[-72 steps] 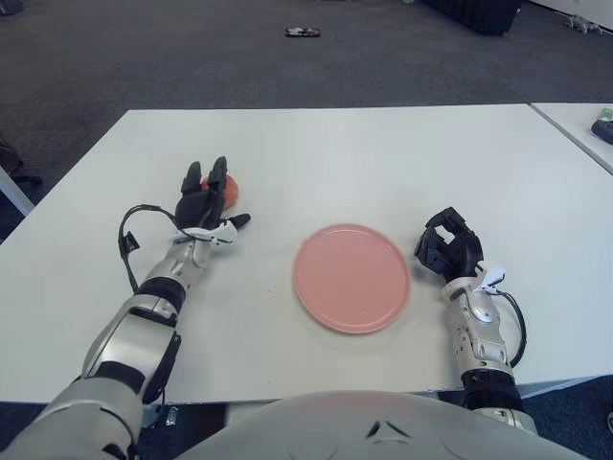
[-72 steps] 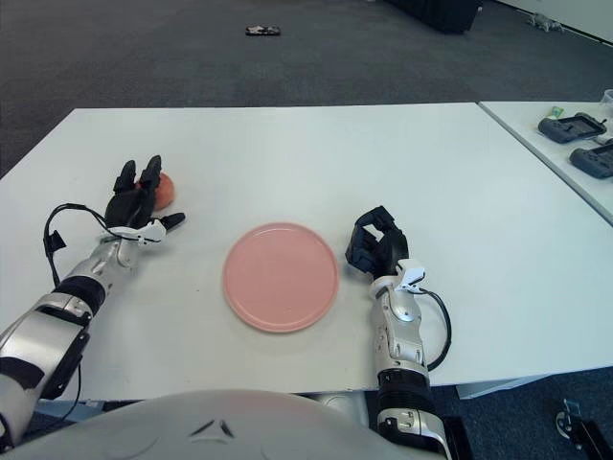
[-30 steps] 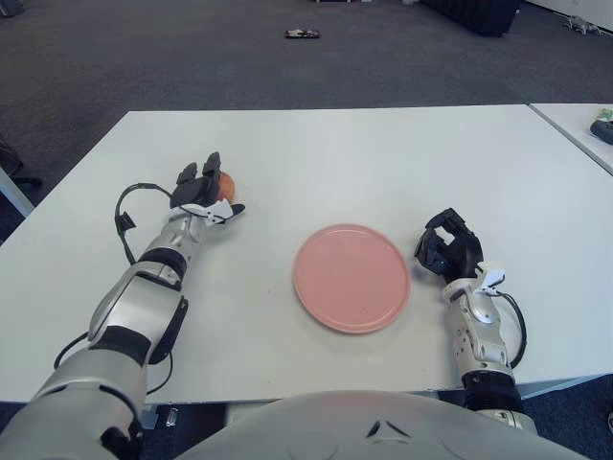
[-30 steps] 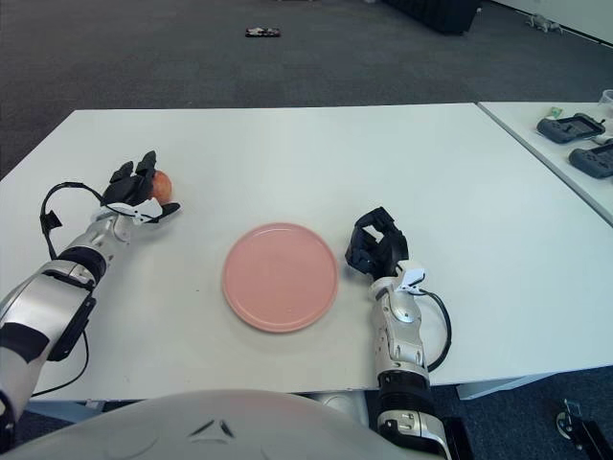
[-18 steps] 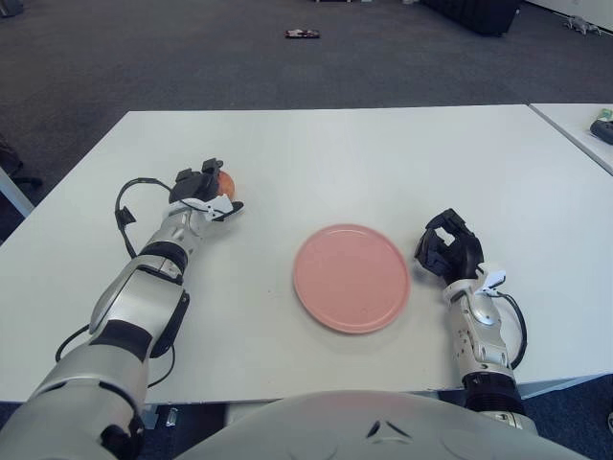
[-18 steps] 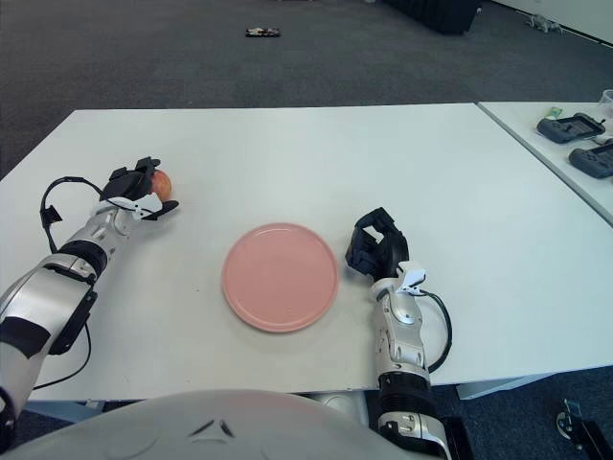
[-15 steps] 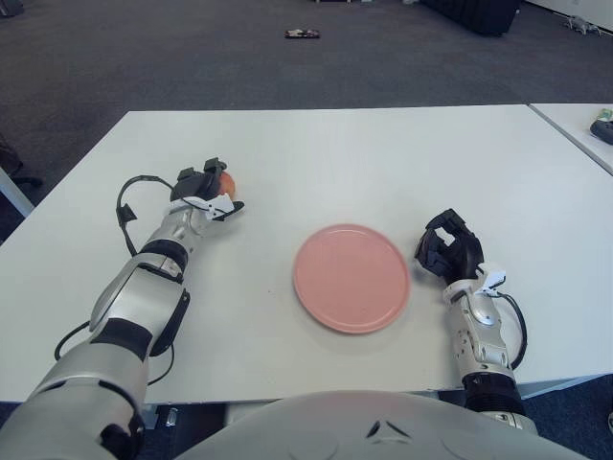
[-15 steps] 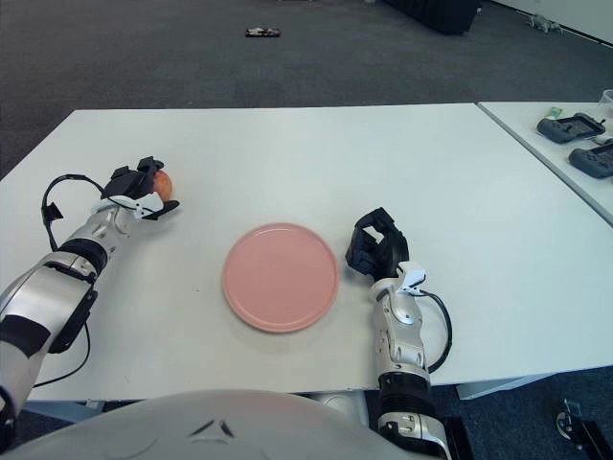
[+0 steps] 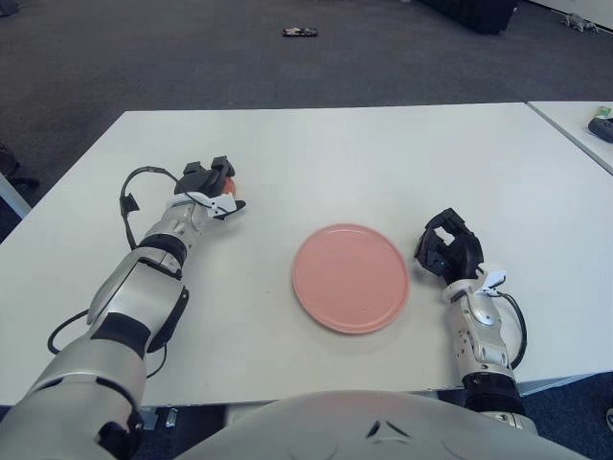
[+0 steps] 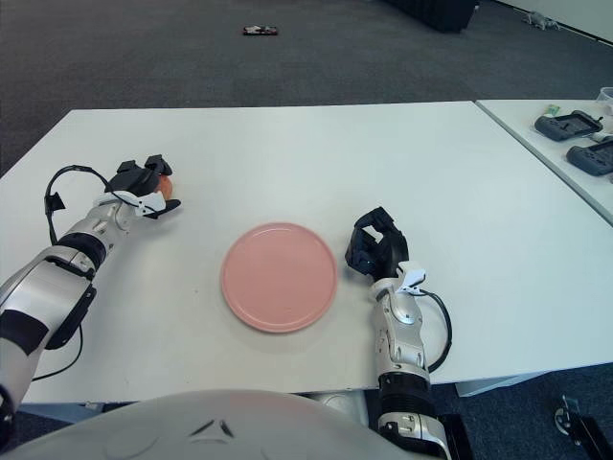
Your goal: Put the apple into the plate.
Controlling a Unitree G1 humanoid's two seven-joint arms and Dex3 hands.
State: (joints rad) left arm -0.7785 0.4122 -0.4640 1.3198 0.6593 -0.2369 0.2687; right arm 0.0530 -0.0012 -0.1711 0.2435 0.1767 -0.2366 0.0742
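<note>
A small red-orange apple (image 9: 227, 185) sits on the white table at the left, mostly covered by my left hand (image 9: 210, 185). The hand's black fingers are curled over and around the apple, gripping it close to the table top. It also shows in the right eye view (image 10: 148, 182). A round pink plate (image 9: 351, 278) lies in the middle of the table, well to the right of the apple. My right hand (image 9: 448, 249) rests on the table just right of the plate, fingers curled, holding nothing.
The white table (image 9: 383, 163) spreads wide behind the plate. A second table (image 10: 565, 144) stands at the right with dark devices (image 10: 568, 126) on it. A small dark object (image 9: 301, 32) lies on the grey carpet far behind.
My left hand went from spread fingers beside the apple to curled fingers closed over it. It has shifted slightly up and away. The right hand has not moved.
</note>
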